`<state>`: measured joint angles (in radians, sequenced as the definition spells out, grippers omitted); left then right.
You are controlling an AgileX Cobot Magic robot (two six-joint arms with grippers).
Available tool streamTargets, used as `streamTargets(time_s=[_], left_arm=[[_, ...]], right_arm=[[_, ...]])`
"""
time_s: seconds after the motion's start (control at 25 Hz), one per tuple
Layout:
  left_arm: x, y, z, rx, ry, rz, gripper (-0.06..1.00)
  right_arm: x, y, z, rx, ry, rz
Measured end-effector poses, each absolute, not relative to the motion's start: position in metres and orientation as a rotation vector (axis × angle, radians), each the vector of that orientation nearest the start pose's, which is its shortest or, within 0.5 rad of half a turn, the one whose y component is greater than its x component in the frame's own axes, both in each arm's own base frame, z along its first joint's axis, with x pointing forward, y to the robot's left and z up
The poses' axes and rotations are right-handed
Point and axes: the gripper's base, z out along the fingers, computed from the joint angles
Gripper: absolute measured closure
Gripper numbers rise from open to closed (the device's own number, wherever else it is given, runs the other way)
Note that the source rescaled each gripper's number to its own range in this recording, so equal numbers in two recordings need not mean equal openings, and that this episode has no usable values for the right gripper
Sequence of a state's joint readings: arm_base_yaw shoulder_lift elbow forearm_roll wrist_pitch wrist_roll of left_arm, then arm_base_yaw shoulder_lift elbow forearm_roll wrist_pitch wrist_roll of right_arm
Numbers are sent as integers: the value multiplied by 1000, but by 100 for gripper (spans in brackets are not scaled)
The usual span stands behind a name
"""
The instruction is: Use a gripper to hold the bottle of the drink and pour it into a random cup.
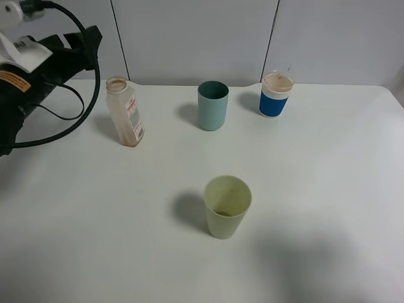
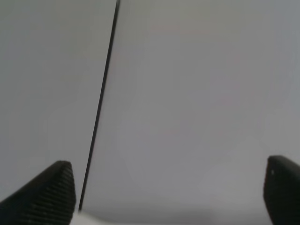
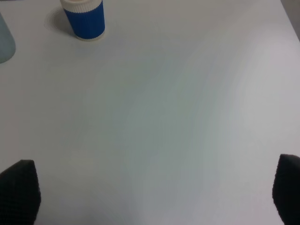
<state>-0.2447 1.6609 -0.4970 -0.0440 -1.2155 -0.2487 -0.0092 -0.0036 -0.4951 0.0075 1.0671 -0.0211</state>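
The bottle of the drink (image 1: 125, 112) stands upright and capless at the back left of the white table. The teal cup (image 1: 213, 105) stands to its right; its edge (image 3: 4, 42) shows in the right wrist view. My left arm (image 1: 44, 63) hangs raised at the far left, left of the bottle and apart from it. In the left wrist view my left gripper (image 2: 168, 199) is open, facing the wall, with nothing between its dark pads (image 2: 47, 192). My right gripper (image 3: 152, 197) is open over bare table, empty, and out of the exterior high view.
A blue-and-white cup (image 1: 276, 95) (image 3: 84, 18) stands at the back right. A pale yellow-green cup (image 1: 227, 206) stands near the middle front. A white panelled wall (image 1: 202, 38) runs behind the table (image 1: 328, 189).
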Motion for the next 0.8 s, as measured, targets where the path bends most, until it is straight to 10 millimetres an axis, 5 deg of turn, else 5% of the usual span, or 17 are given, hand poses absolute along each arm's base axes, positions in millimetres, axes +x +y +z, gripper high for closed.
streamTargets(time_s=[0.4, 0.8], left_arm=[[245, -58, 287, -44, 1205, -426, 8], [185, -47, 331, 48, 1338, -366, 8]], right_arm=[[-5, 1, 275, -13, 2052, -10], [-5, 1, 275, -13, 2052, -10]])
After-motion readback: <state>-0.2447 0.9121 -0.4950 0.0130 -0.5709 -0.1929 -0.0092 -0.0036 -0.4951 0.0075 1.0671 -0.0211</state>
